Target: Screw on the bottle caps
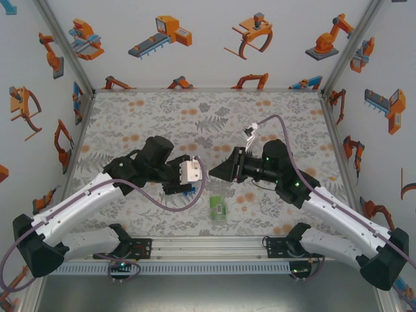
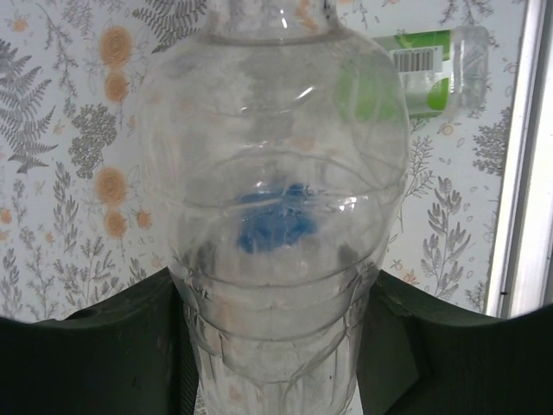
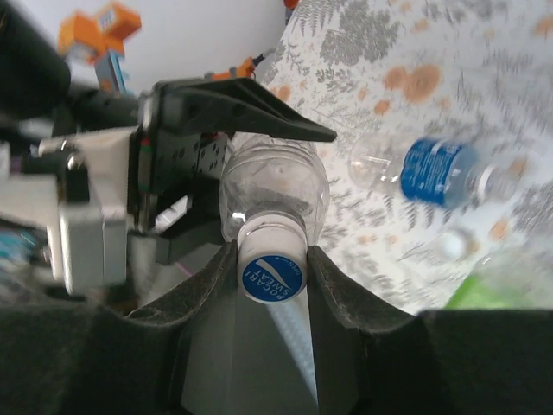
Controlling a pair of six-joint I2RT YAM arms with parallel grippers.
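My left gripper point(image 2: 275, 290) is shut on the body of the plain clear bottle point(image 2: 276, 173), holding it off the table with its neck toward the right arm. On that neck sits a white cap with a blue printed top point(image 3: 272, 266), and my right gripper point(image 3: 272, 252) is shut on the cap from both sides. In the top view the left gripper point(image 1: 197, 173) and right gripper point(image 1: 218, 171) meet nose to nose over the table's middle. The blue-label bottle point(image 3: 436, 171) lies on its side on the table. The green-label bottle point(image 1: 219, 207) lies near the front edge.
A loose white cap point(image 3: 454, 245) rests on the patterned table point(image 1: 162, 117) between the blue-label bottle and the green-label bottle point(image 3: 505, 281). A metal rail point(image 1: 208, 247) runs along the front edge, and white walls close the sides and back.
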